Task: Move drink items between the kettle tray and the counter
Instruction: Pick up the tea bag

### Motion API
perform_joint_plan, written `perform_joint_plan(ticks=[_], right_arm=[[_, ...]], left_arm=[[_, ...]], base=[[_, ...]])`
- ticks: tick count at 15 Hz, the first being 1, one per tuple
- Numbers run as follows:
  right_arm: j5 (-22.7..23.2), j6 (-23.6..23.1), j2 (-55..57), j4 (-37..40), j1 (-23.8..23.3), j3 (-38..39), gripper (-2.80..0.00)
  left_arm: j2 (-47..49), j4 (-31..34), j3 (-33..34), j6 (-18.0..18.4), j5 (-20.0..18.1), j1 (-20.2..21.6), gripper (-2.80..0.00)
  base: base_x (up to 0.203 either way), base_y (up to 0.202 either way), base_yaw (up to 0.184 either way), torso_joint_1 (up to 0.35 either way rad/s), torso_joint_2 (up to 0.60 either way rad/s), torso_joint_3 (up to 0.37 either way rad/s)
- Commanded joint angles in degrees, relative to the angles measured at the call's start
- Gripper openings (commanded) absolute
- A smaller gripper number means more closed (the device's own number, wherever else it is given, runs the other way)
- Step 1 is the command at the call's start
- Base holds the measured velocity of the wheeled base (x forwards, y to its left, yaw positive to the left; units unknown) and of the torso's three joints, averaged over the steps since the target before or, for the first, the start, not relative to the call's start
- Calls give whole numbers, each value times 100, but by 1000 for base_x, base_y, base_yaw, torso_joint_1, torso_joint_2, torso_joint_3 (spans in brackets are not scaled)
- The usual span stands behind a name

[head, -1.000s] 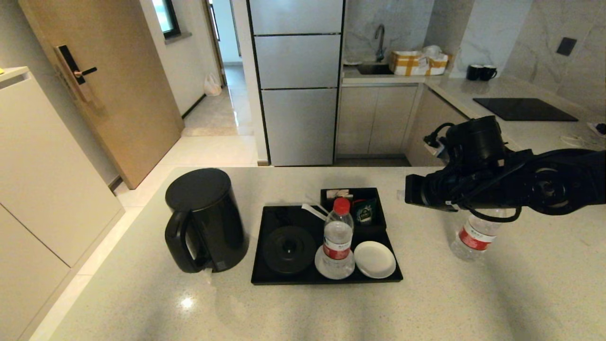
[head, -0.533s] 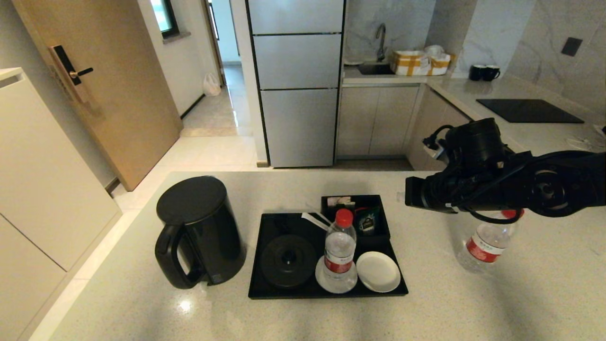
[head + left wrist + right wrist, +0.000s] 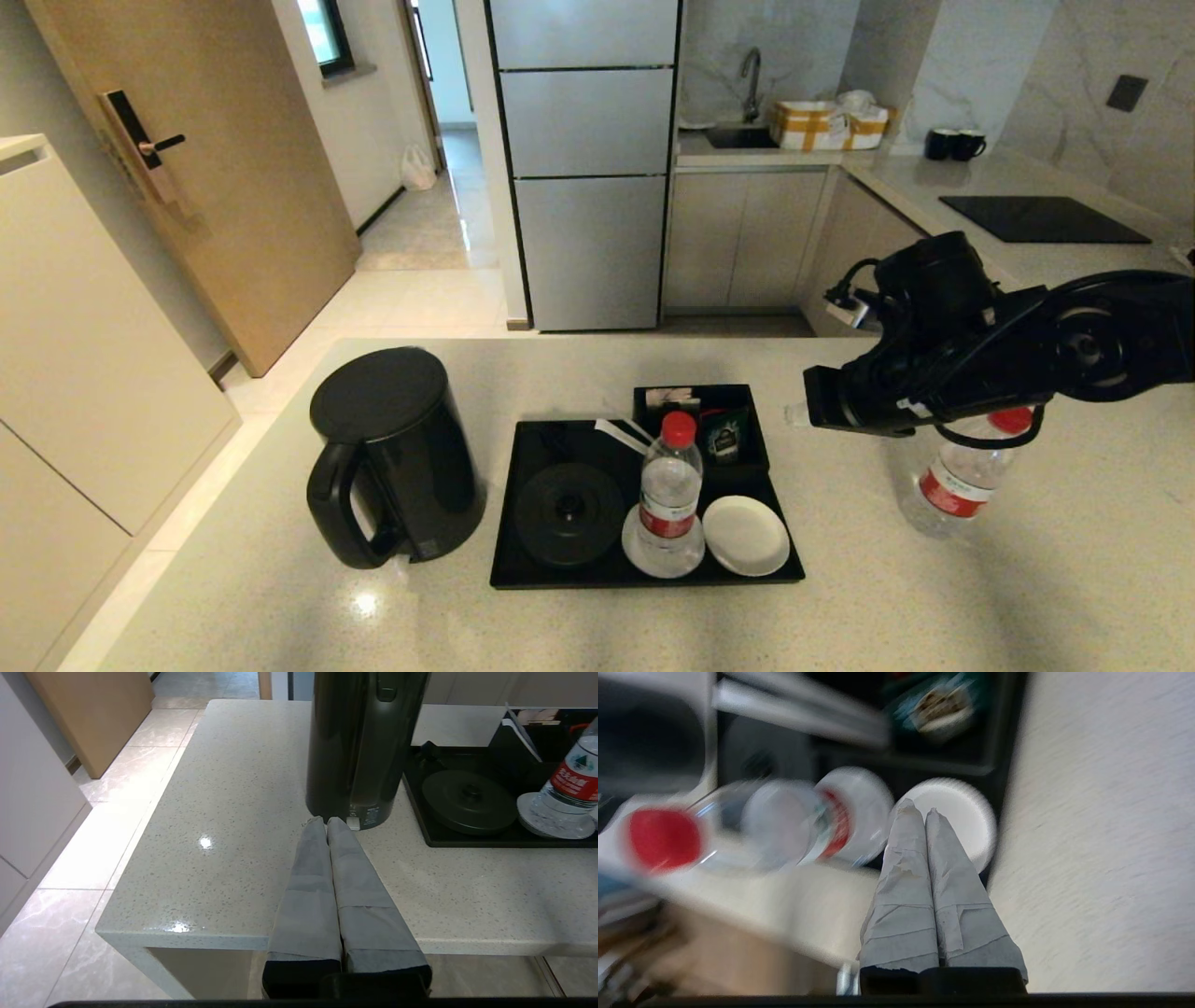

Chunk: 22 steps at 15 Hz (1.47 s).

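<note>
The right gripper [image 3: 924,812] hangs empty, fingers pressed together. Below its tips on the kettle tray [image 3: 541,569] lies a bare coaster [image 3: 955,812]; beside that, a water bottle [image 3: 668,485] on its coaster; beyond, the compartment box [image 3: 747,411] holding the sachet [image 3: 722,434].

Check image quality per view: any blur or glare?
Right wrist view: heavy motion smear; the clear plastic red-capped bottle and white round coaster are streaked, while the shut right claw stays crisp. Left wrist view: sharp, with a small glare spot on the glossy speckled stone counter. Head view: sharp, with soft shadows in the foreground.
</note>
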Motion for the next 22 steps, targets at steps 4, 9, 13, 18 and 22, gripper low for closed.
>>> perform_joint_plan(ticks=[4,9,13,18,22], right_arm=[[364,-49,459,430,-98,-334,0],[126,-72,744,-4,-95,-377,0],[414,-523,881,1419,-475,-1342,0],[624,-1024,1057,1690,-665,-1492,0],[2067,-1785,1102,1720,-1180,-1525,0]], left_arm=[[-2,-2,1,-2,0,-4,-280],[-2,-2,0,-2,0,-4,-280],[-2,-2,9,-2,0,-4,-280],[-2,-2,9,-2,0,-4,-280],[-2,-2,9,-2,0,-4,-280]], base=[[0,0,0,0,0,0],[0,0,0,0,0,0],[0,0,0,0,0,0],[0,0,0,0,0,0],[0,0,0,0,0,0]])
